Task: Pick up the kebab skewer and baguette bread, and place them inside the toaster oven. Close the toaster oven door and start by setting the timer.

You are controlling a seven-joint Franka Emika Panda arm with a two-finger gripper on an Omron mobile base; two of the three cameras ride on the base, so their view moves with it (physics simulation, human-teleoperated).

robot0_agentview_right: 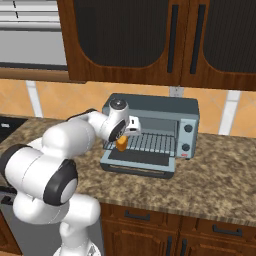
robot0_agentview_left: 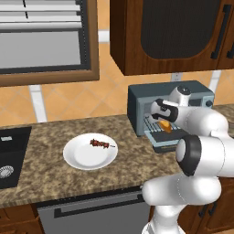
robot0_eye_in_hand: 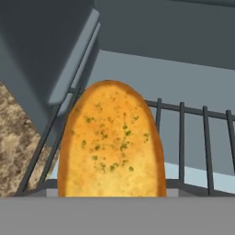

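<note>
Your gripper [robot0_agentview_right: 121, 141] holds the baguette [robot0_agentview_right: 121, 144] at the left front of the open toaster oven [robot0_agentview_right: 165, 112], over its wire rack [robot0_agentview_right: 152, 142]; its jaws look spread around the loaf. The skewer [robot0_agentview_left: 101, 144] lies on the white plate [robot0_agentview_left: 80, 157], far left on the counter [robot0_agentview_left: 41, 176].

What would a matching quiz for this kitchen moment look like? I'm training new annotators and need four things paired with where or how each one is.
Things:
1. kebab skewer
2. baguette bread
3. toaster oven door
4. white plate

Places or states:
A. folded down, open
B. on the granite counter, left of the toaster oven
C. lying on the plate
D. at the gripper, over the front of the oven's wire rack

Pairs: 1-C, 2-D, 3-A, 4-B
</note>
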